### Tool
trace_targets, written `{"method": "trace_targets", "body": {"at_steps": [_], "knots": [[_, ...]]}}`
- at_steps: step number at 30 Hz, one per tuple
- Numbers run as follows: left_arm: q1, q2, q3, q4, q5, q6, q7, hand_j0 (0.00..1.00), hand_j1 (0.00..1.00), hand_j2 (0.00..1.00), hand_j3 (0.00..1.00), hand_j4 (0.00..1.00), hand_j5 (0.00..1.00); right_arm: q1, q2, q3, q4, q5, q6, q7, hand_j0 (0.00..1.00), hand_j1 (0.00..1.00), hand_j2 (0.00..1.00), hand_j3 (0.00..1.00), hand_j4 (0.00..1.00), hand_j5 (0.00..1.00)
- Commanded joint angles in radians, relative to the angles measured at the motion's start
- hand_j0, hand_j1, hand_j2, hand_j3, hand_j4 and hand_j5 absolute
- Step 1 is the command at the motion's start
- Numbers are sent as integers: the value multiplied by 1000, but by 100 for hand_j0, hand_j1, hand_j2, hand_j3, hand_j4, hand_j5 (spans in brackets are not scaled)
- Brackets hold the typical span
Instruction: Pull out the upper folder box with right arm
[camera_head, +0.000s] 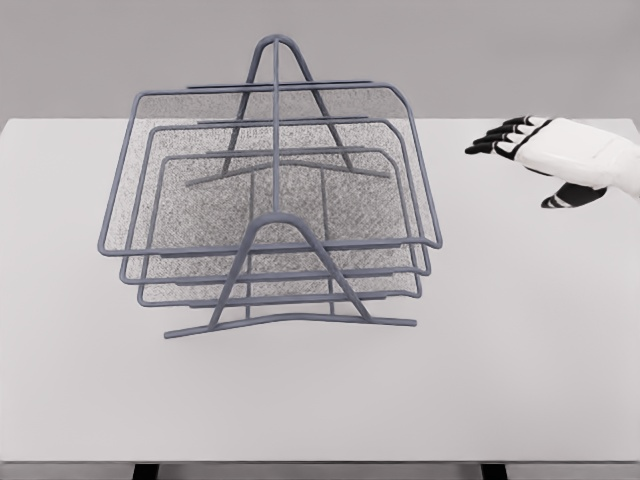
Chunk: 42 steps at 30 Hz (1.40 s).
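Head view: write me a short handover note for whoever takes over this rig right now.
Right hand: open, fingers spread, in the air to the right of the rack, touching nothing.
Left hand: not in view.
Three-tier wire rack stands on the white table; the upper tray sits in line with the trays below it.
Done: nothing visible on the tray.
Left: reach the upper tray, grip its rim, pull it out.

trays (270, 215): 3 (stacked) | rack (290, 318): 1 | hand (560, 160): 1 | table (520, 350): 1
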Motion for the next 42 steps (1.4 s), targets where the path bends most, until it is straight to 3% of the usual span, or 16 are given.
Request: {"method": "trace_targets", "body": {"at_steps": [1, 5, 7, 11, 18, 23, 27, 32, 39, 42], "knots": [[0, 0, 0, 1, 0, 0, 0, 100, 100, 100, 100, 100, 100, -2, -3, 14, -2, 3, -7, 0, 100, 100, 100, 100, 100, 100], [0, 0, 0, 1, 0, 0, 0, 100, 100, 100, 100, 100, 100, -123, 113, 17, -7, 0, -142, 0, 100, 100, 100, 100, 100, 100], [0, 0, 0, 1, 0, 0, 0, 100, 100, 100, 100, 100, 100, -133, 121, 83, -5, 1, -170, 0, 100, 100, 100, 100, 100, 100], [0, 0, -1, 1, 0, 0, 0, 100, 100, 100, 100, 100, 100, -147, 181, 89, -2, 1, -170, 0, 100, 100, 100, 100, 100, 100], [0, 0, 0, 1, 0, 0, 0, 100, 100, 100, 100, 100, 100, -100, 187, 137, 30, 6, -170, 0, 100, 100, 100, 100, 100, 100], [0, 0, 0, 1, 0, 0, 0, 100, 100, 100, 100, 100, 100, -57, 172, 135, 41, 7, -170, 0, 100, 100, 100, 100, 100, 100], [0, 0, 0, 1, 0, 0, 0, 100, 100, 100, 100, 100, 100, -40, 77, 103, 46, 3, -170, 0, 100, 100, 100, 100, 100, 100], [0, 0, 0, 1, 0, 0, 0, 100, 100, 100, 100, 100, 100, -29, 20, 79, 79, 3, -170, 0, 100, 100, 100, 100, 100, 100], [0, 0, 0, 1, 0, 0, 0, 100, 100, 100, 100, 100, 100, 136, -51, -122, 93, 1, -170, 0, 100, 100, 100, 100, 100, 100], [0, 0, -1, 1, 0, 0, 0, 100, 100, 100, 100, 100, 100, 175, -83, -173, 95, -3, -170, 0, 100, 100, 100, 100, 100, 100]]}}
